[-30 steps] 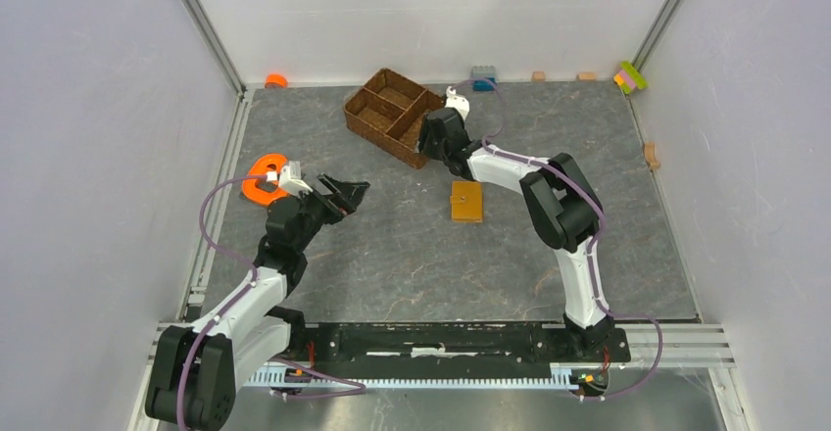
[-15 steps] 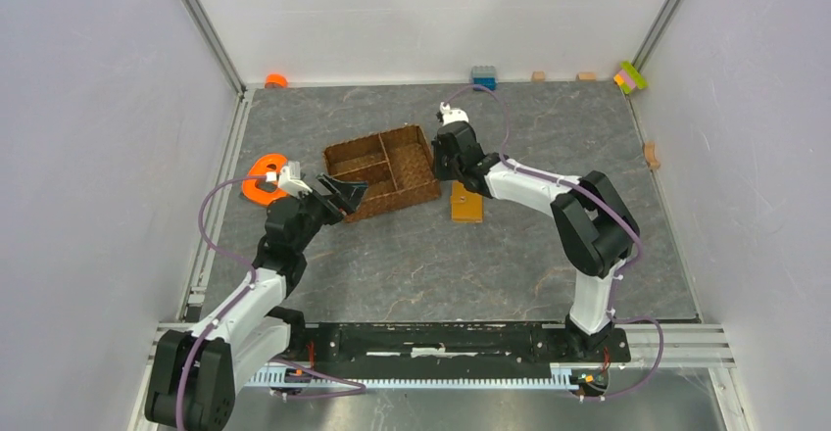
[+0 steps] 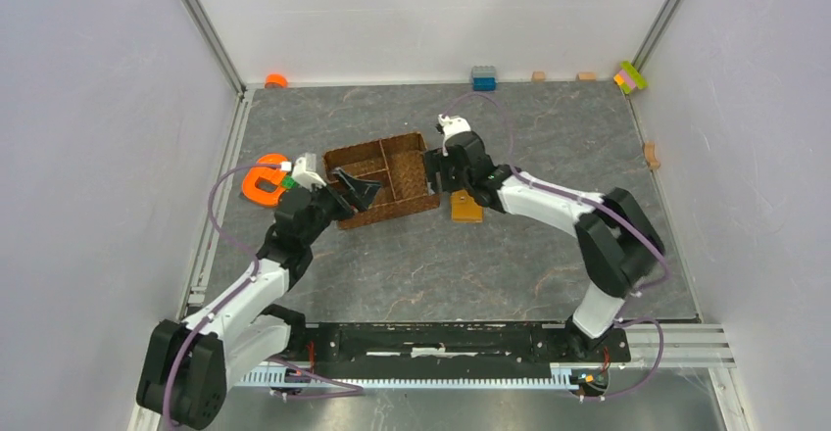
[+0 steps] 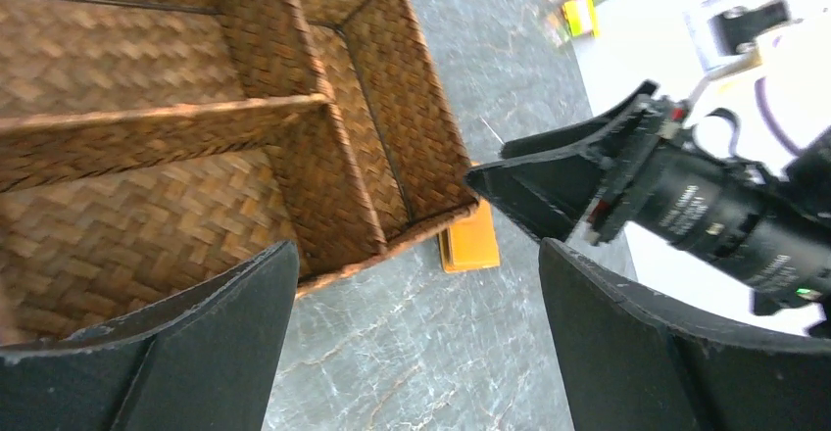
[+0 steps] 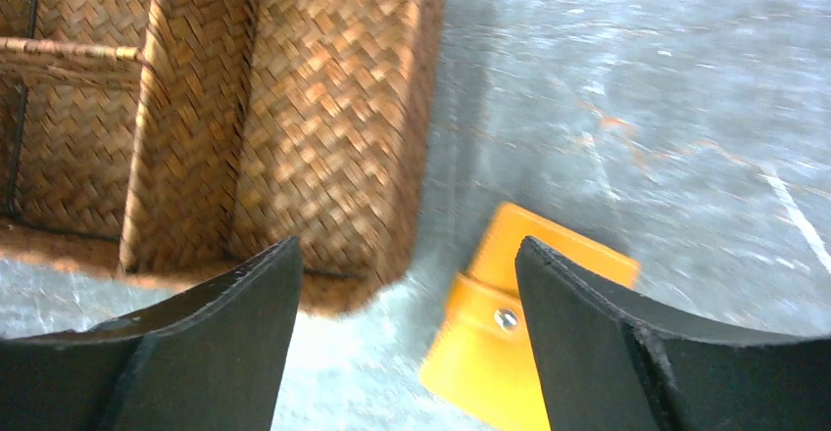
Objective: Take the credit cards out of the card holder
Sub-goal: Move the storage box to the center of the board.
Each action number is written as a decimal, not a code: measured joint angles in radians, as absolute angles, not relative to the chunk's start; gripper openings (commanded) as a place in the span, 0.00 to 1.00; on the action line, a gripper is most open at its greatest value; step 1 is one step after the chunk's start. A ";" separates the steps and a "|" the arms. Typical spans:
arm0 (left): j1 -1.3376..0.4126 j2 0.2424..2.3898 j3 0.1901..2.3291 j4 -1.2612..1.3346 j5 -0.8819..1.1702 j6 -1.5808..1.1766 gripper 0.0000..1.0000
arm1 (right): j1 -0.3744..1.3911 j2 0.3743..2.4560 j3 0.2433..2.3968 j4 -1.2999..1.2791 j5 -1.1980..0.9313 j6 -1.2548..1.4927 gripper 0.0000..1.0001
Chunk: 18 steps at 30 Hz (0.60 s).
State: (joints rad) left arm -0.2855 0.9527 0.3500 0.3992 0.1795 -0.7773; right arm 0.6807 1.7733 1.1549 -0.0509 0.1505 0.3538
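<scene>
Barely moved the left gripper (image 3: 358, 194) since a second ago, now over the near edge of the tray (image 3: 377, 145); fingers spread wide, holding nothing. Dragged that woven tray from 12 o'clock on the surface (image 3: 412, 274) down toward the middle and turned it, using the right gripper (image 3: 441, 171); fingers there parted again, let go, gripping nothing, poised over the tray's right corner. Left the card holder (image 3: 466, 208) where it lay: flat, shut, tab across it, just beside the tray at its 4 o'clock. Probably means a drop spot now within reach of both arms, but no start on the wallet itself; no credit cards out, none visible.

Counted:
- one card holder
- zero cards showing
- one tray, three compartments as far as can be made out
- one orange e-shaped toy (image 3: 263, 181) at the tray's 9 o'clock
- along the far wall: one small orange piece (image 3: 276, 80), one blue-grey brick (image 3: 482, 78), two tan blocks (image 3: 538, 75), one stack of coloured bricks (image 3: 631, 76)
- one more tan block (image 3: 651, 155) by the right wall
</scene>
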 measured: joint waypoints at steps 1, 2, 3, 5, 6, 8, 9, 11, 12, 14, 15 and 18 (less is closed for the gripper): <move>-0.310 0.958 0.361 0.395 0.173 -0.766 0.98 | 0.681 1.735 1.127 -0.047 0.169 0.340 0.92; -0.337 0.964 0.371 0.391 0.162 -0.749 0.98 | 0.681 1.686 1.090 -0.043 0.189 0.329 0.93; -0.365 0.971 0.381 0.389 0.157 -0.736 0.98 | 0.681 1.612 1.036 -0.039 0.217 0.313 0.93; -0.416 0.989 0.405 0.373 0.147 -0.707 0.97 | 0.681 1.502 0.959 -0.028 0.259 0.297 0.93; -0.444 1.004 0.432 0.358 0.140 -0.682 0.97 | 0.681 1.461 0.931 -0.023 0.276 0.292 0.93; -0.487 1.037 0.457 0.346 0.140 -0.651 0.97 | 0.680 1.387 0.874 -0.013 0.314 0.286 0.92; -0.513 1.063 0.479 0.338 0.141 -0.628 0.97 | 0.680 1.366 0.848 -0.005 0.334 0.286 0.92; -0.564 1.130 0.529 0.336 0.160 -0.588 0.94 | 0.681 1.335 0.784 -0.002 0.383 0.286 0.93; -0.589 1.166 0.553 0.336 0.171 -0.564 0.93 | 0.681 1.327 0.752 -0.004 0.403 0.286 0.93; -0.629 1.225 0.594 0.330 0.197 -0.529 0.93 | 0.675 1.322 0.694 -0.002 0.424 0.286 0.92; -0.653 1.262 0.620 0.318 0.207 -0.513 0.93 | 0.670 1.322 0.668 -0.004 0.425 0.287 0.91; -0.701 1.341 0.678 0.281 0.221 -0.462 0.94 | 0.627 1.335 0.642 -0.012 0.401 0.291 0.90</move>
